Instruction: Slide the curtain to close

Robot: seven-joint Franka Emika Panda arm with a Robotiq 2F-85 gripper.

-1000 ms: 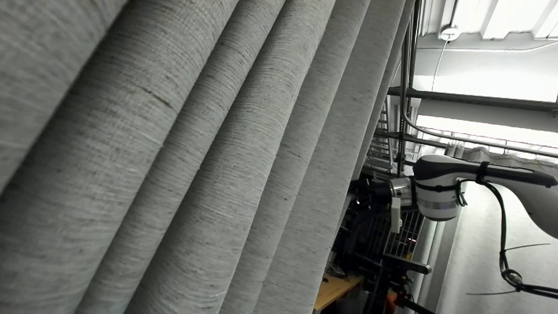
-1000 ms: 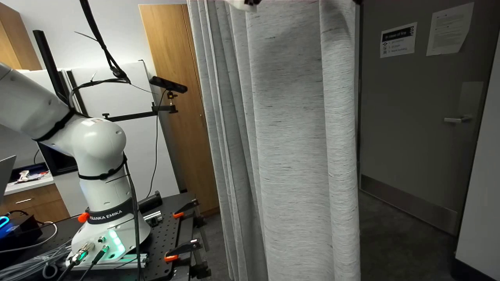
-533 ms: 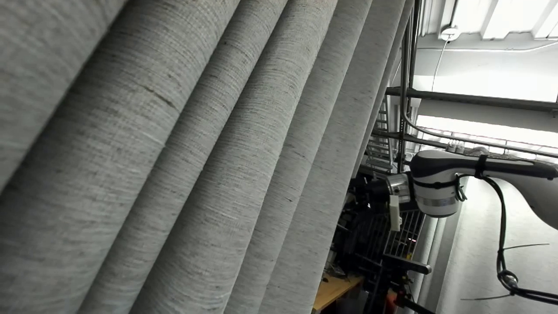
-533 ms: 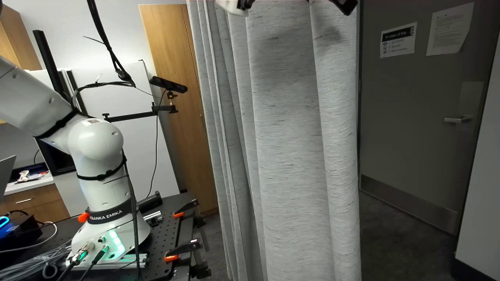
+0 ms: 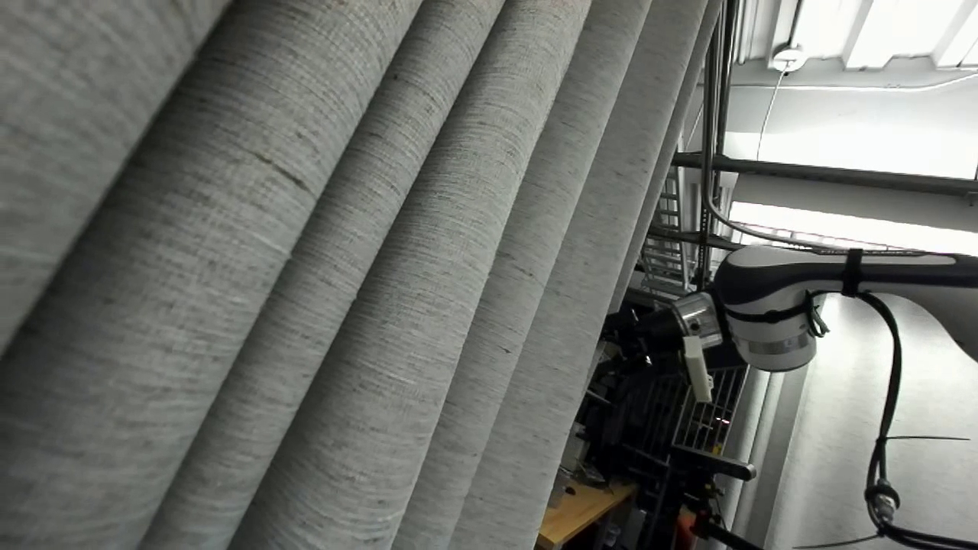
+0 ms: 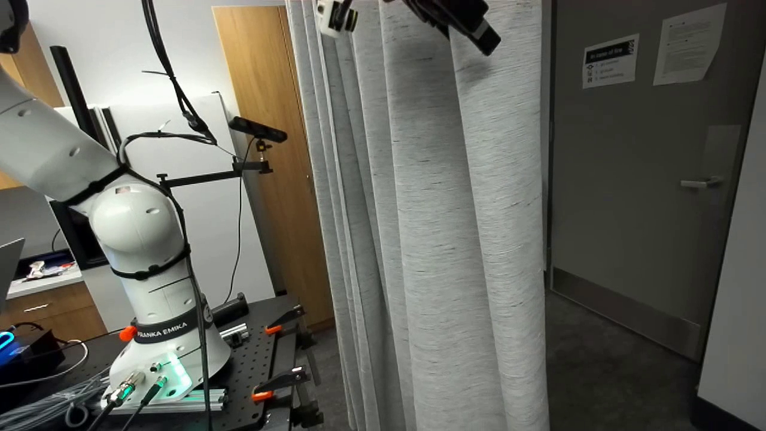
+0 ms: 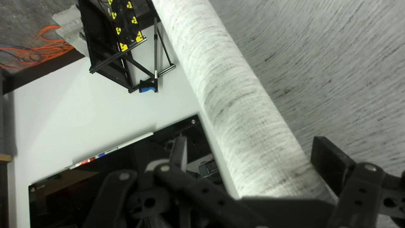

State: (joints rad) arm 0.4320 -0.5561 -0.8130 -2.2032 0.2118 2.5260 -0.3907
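Observation:
The light-grey curtain fills much of an exterior view in deep slanted pleats. It also hangs in folds in an exterior view. In the wrist view its brightly lit edge fold runs down between my gripper's spread fingers. My gripper is open around that fold, with a visible gap on the left side. The right finger is close to or touching the cloth; I cannot tell which. In an exterior view one dark finger shows in front of the curtain near the top. The rest of the gripper is cut off or hidden.
A grey door stands right of the curtain, and a wooden cabinet left of it. A camera on a bracket stands beside the arm base. In the wrist view a black screen and a tripod-like black frame lie beyond the curtain.
In an exterior view my gripper has come lower and moved left at the top. The curtain's right edge and nearby folds have shifted slightly left. The arm has tilted, and its wrist has turned.

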